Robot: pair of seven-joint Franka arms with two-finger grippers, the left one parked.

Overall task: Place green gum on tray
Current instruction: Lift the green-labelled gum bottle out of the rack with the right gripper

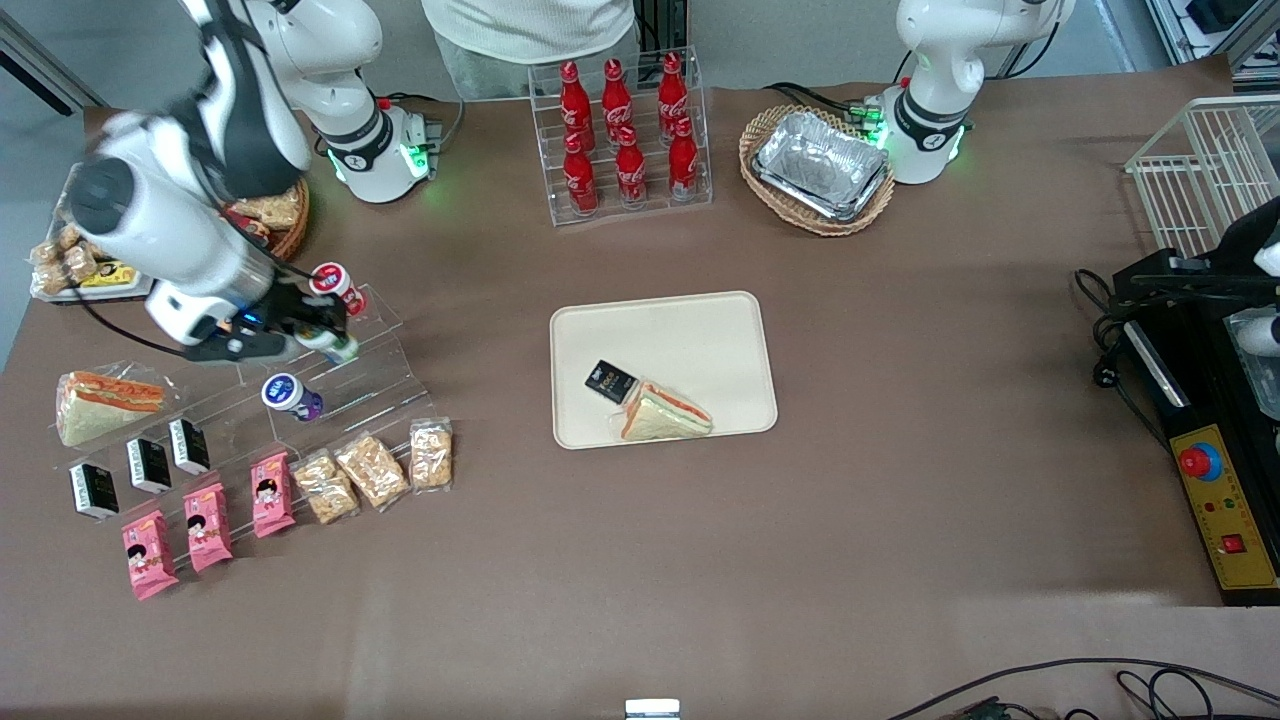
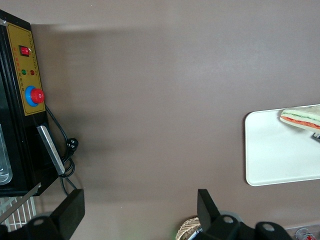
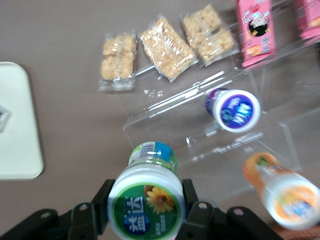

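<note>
**Gripper clamped on green gum at the acrylic stand; tray holds two items**

The gripper has its two black fingers closed against the sides of the green gum, a small white cylindrical canister with a round green lid bearing a flower mark. In the front view the gripper sits over the upper steps of the clear acrylic stand, toward the working arm's end of the table, and the green gum shows only as a small green-and-white end past the fingers.

Just beside the held canister lie two more of the same shape: the orange-lidded canister and the purple-lidded canister, both resting on the stepped stand. The front view shows the purple-lidded canister nearer the camera than the gripper.

The wrist view gives the lid print and the glossy label on the green gum; the front view does not resolve these. The wrist view also shows crinkled clear packets of nut brittle and pink packets on the lowest step of the stand.

The tray, smooth cream-beige plastic with rounded corners and a low rim, lies at mid-table, well apart from the gripper. Only the front view shows its whole load: a wrapped triangular sandwich touching a small black packet. The left wrist view catches one end of the tray with part of the sandwich.
</note>
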